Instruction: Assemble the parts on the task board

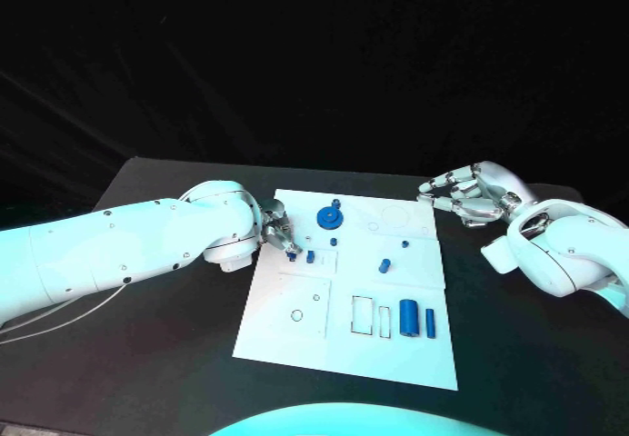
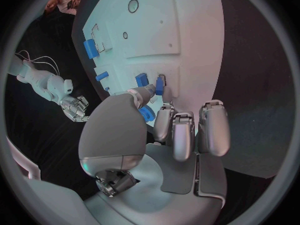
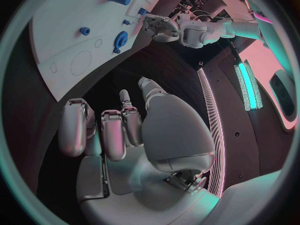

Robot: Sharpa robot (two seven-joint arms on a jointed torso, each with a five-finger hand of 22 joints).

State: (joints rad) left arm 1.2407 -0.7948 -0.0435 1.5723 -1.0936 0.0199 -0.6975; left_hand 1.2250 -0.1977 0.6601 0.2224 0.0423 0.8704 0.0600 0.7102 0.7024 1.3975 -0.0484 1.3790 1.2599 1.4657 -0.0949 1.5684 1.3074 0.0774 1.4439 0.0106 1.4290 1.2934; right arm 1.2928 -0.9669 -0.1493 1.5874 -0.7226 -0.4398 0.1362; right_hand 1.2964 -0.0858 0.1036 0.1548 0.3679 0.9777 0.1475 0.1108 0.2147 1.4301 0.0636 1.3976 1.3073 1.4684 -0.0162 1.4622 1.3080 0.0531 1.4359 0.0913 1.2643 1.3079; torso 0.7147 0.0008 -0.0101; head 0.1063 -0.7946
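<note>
The left hand (image 1: 275, 232), at the task board (image 1: 302, 336)'s left edge in the frame's middle, pinches a small blue part (image 1: 291, 257) over its slot, while the curled, empty right hand (image 1: 465, 195) hangs well apart.

Cyan light washes the head view: the board (image 1: 347, 300) glows bright against a table (image 1: 157, 318) and backdrop gone nearly black, and the arms pick up the same tint. Soft shadows sit under the left hand (image 1: 275, 232). Both wrist views are fisheye circles in dark frames — board edges bow, and detail smears toward the rim. In the right wrist view pink light mixes in, with lit strips glaring teal.
</note>
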